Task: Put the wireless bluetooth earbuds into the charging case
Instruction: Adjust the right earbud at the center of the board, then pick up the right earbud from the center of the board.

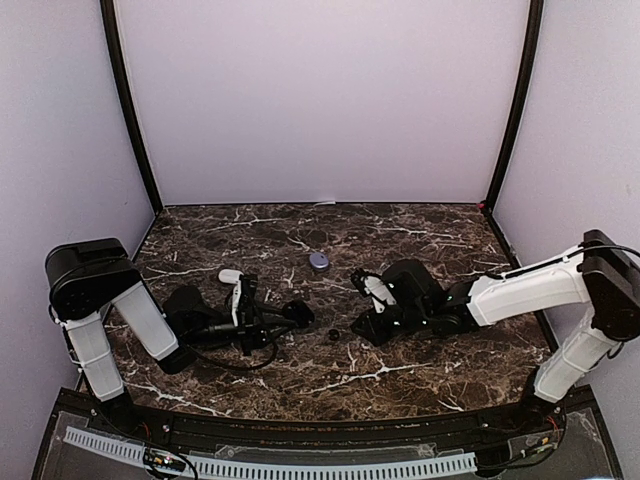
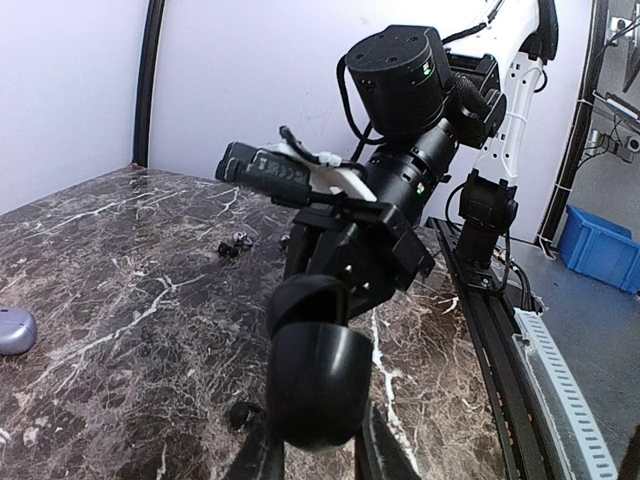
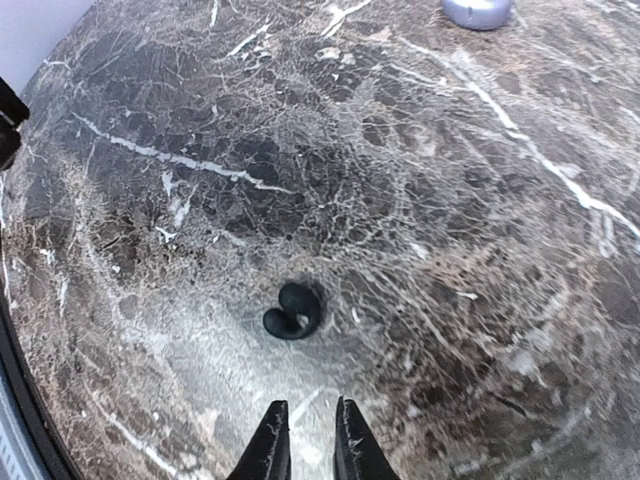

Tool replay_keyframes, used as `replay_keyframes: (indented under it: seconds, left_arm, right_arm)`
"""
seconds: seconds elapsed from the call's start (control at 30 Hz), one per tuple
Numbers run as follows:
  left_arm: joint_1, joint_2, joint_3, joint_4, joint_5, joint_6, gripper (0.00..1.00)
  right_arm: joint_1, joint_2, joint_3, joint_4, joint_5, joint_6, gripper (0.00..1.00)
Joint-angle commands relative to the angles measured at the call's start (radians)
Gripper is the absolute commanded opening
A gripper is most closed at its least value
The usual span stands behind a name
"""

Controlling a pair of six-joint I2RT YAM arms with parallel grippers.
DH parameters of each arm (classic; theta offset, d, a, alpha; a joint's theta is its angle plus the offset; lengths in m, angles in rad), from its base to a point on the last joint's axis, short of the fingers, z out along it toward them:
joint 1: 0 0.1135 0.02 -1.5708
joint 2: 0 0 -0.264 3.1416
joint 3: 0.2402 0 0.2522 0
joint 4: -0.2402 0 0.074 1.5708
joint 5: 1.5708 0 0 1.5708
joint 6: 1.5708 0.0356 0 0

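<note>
Lilac walls close in a dark, white-veined marble counter. The overhead view places both arms low over its middle, their tips pointing at each other, but from there both sets of fingers are only black shapes. The left wrist camera shows more: the left fingers are clamped on either side of a rounded black charging case, held up clear of the counter. Whether its lid is raised cannot be told. A small dark bit lies on the stone just beside one of these fingers, too small to name. The right wrist camera looks down at a slant. The right fingers stand close together with a slim gap and nothing between them. A black earbud lies alone on the counter just ahead of their tips, not touching them. From above, that bud sits between the two sets of fingers, nearer the right ones. A purple case rests shut on the counter well beyond the right fingers and off to one side of the left ones.
</note>
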Motion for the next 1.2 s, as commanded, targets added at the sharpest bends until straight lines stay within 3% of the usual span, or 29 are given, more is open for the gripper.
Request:
replay_keyframes:
  seconds: [0.0, 0.13, 0.53, 0.83, 1.17]
  left_arm:
    - [0.006, -0.041, -0.007, 0.054, 0.012, 0.005, 0.2]
    - [0.006, -0.042, -0.007, 0.054, 0.011, 0.003, 0.2]
    - [0.007, -0.049, -0.013, 0.056, 0.006, 0.007, 0.2]
    - [0.007, -0.051, -0.017, 0.062, -0.009, 0.005, 0.2]
    - [0.007, -0.048, -0.018, 0.062, -0.013, 0.005, 0.2]
  right_arm:
    - [-0.01, -0.08, -0.042, -0.033, -0.005, -0.019, 0.2]
    - [-0.01, -0.054, -0.029, -0.026, -0.009, -0.021, 0.26]
    - [-0.01, 0.151, 0.063, 0.088, -0.046, 0.109, 0.27]
    - [-0.009, 0.196, 0.089, 0.063, -0.026, 0.23, 0.28]
    - [-0.008, 0.211, 0.102, 0.033, 0.0, 0.238, 0.27]
